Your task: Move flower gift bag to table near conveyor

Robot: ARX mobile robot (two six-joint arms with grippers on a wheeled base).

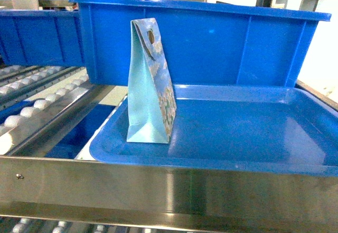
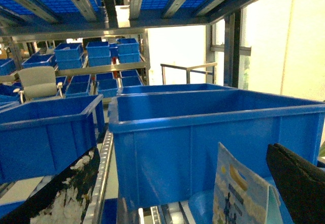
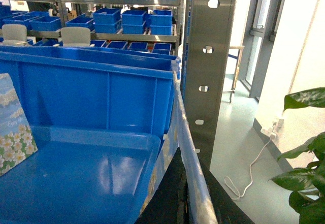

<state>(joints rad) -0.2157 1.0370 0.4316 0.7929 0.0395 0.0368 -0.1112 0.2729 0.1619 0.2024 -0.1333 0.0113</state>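
The flower gift bag [image 1: 150, 85] stands upright on a blue tray [image 1: 253, 132] that rests on the conveyor [image 1: 31, 106], a steel rack with white rollers. My left gripper [image 2: 183, 153] is open. The bag [image 2: 238, 193] sits between its two black fingers, close to the right finger [image 2: 294, 183] and not touching either. My right gripper [image 3: 184, 183] is shut on a thin, patterned thing, at the tray's right edge; the bag [image 3: 12, 132] is far to its left. Neither gripper appears in the head view. The table is out of view.
A big blue bin [image 1: 211, 37] stands right behind the bag and tray. A steel front rail [image 1: 158, 185] crosses below the tray. A steel upright [image 3: 208, 56] rises at the right, with a plant [image 3: 304, 153] and a floor cable [image 3: 249, 178] beyond. More blue bins [image 2: 106, 56] fill far shelves.
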